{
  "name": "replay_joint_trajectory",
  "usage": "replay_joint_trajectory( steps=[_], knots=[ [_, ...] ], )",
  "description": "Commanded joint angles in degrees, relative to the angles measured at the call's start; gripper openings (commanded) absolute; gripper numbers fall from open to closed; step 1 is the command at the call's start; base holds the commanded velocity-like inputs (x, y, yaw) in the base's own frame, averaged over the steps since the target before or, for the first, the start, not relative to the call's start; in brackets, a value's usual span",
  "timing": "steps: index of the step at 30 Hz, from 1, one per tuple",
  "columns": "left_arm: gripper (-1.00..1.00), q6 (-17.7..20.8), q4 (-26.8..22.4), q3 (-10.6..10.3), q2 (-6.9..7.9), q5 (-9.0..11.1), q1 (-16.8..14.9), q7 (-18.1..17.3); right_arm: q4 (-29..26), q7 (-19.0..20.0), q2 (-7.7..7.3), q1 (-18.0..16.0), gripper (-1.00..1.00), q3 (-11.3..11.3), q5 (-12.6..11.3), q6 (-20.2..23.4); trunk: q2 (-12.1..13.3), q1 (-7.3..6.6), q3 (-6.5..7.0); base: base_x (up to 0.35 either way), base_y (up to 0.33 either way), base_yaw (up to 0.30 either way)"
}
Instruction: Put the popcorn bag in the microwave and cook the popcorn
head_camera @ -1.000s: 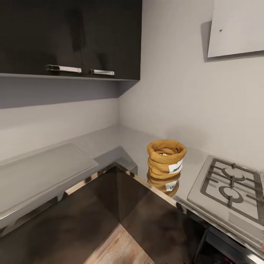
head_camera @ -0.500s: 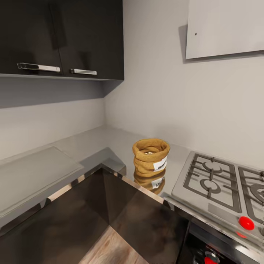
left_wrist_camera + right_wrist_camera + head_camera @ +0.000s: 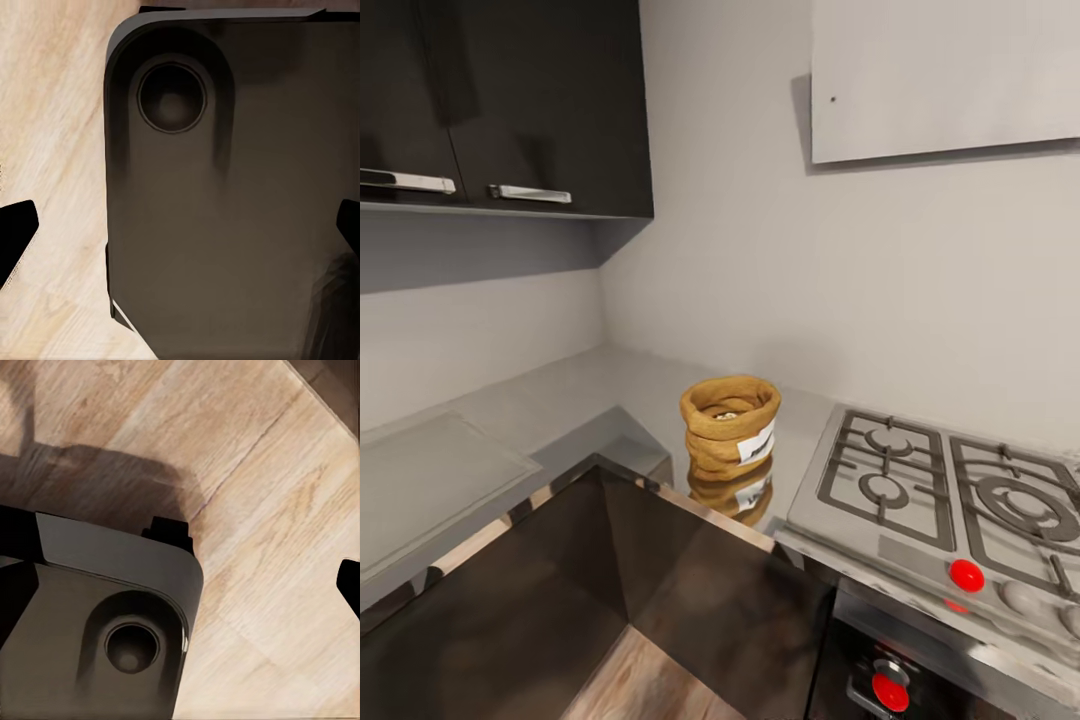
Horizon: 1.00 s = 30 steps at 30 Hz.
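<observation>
Approaching the corner counter, both arms hanging low, nothing in hand.

I am looking down at the popcorn bag point(image 3: 729, 428), standing upright on the grey countertop point(image 3: 570, 400), just left of the gas hob point(image 3: 940, 490), pale popcorn point(image 3: 725, 414) showing inside the rolled rim. From my head it is lying near 12 o'clock, slightly left of centre. My left gripper point(image 3: 180, 232) and right gripper point(image 3: 180, 600) are pointing at the wooden floor point(image 3: 270, 510) over my dark base point(image 3: 225, 187); fingertips sit wide at the frame edges, so both are spread apart and holding nothing. Which arm is nearer I cannot tell; I judge both must rise well above counter height before reaching.
</observation>
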Motion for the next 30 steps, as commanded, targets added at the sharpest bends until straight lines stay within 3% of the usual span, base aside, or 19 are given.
replay_joint_trajectory(
  steps=[1, 8, 20, 30],
  knots=[
    [1.00, -0.2, 0.0, 0.1, 0.00, 0.2, 0.0, 0.0, 0.2, 0.1, -0.06, -0.1, 1.00, -0.4, 0.4, -0.3, 0.0, 0.00, -0.05, 0.000, 0.000, -0.249],
    [1.00, -0.2, 0.0, 0.1, -0.06, 0.2, 0.0, 0.0, 0.2, 0.1, -0.11, -0.1, 1.00, -0.5, 0.4, -0.3, 0.0, 0.00, -0.05, -0.013, 0.000, -0.221],
    [1.00, -0.2, 0.0, 0.1, -0.12, 0.2, 0.0, 0.0, 0.2, 0.1, -0.21, -0.1, 1.00, -0.5, 0.4, -0.3, 0.0, 0.00, -0.05, -0.278, 0.089, -0.012],
    [1.00, -0.2, 0.0, 0.0, 0.00, 0.2, 0.0, 0.0, 0.2, 0.1, -0.21, -0.1, 1.00, -0.5, 0.4, -0.4, 0.0, 0.00, -0.05, -0.030, 0.051, -0.088]
  ],
)
